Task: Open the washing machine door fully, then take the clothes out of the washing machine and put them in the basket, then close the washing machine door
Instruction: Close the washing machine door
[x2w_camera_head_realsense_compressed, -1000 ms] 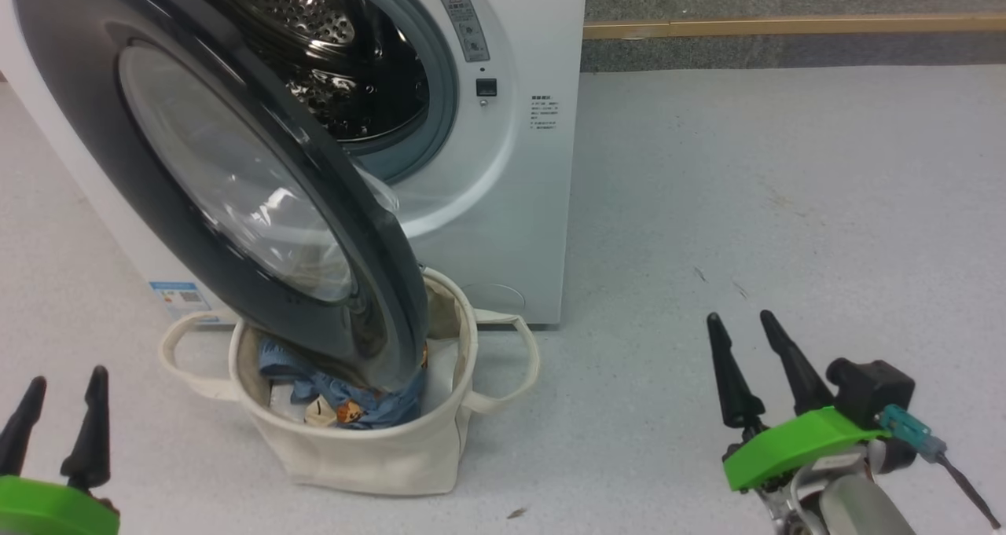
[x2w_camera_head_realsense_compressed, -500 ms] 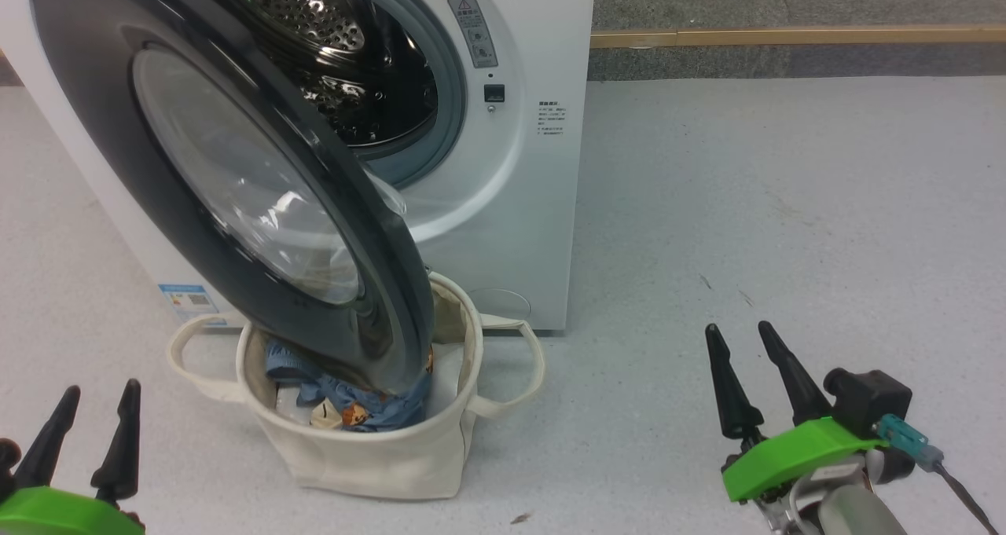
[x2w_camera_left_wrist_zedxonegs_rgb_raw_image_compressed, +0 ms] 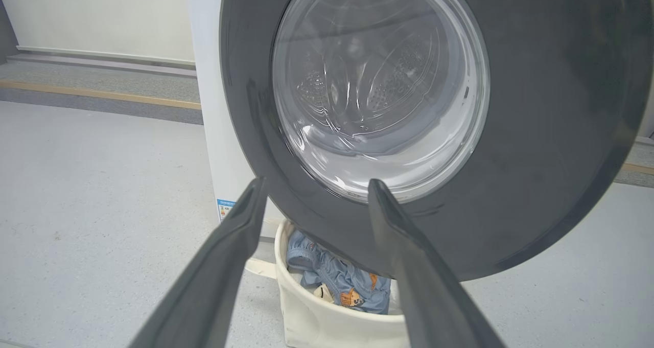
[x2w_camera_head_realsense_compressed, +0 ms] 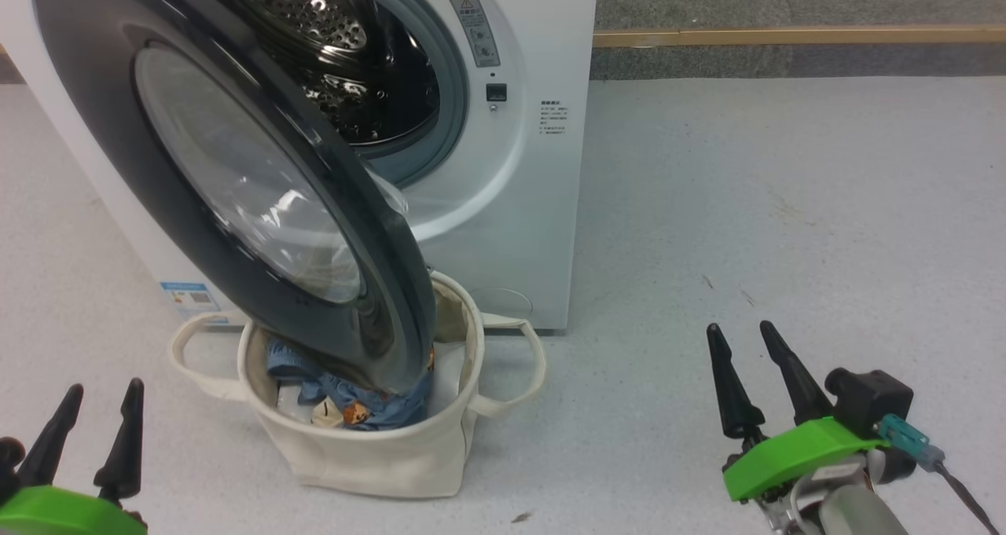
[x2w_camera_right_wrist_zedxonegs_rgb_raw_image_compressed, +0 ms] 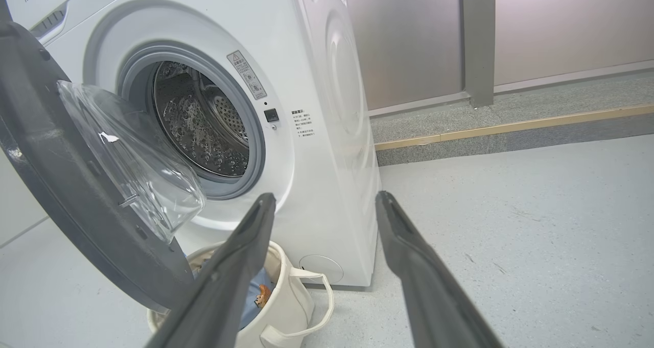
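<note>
Where the washing machine door [x2w_camera_head_realsense_compressed: 236, 181] hangs: swung out from the washing machine [x2w_camera_head_realsense_compressed: 511, 205], its lower rim above the basket [x2w_camera_head_realsense_compressed: 369, 456].
clothes [x2w_camera_head_realsense_compressed: 369, 405]: blue printed garment lying inside the basket, partly hidden behind the door.
left gripper [x2w_camera_head_realsense_compressed: 106, 386]: jaws parted, holding nothing, well left of the basket.
right gripper [x2w_camera_head_realsense_compressed: 737, 327]: jaws parted, holding nothing, over the floor [x2w_camera_head_realsense_compressed: 786, 189] right of the washing machine.
</note>
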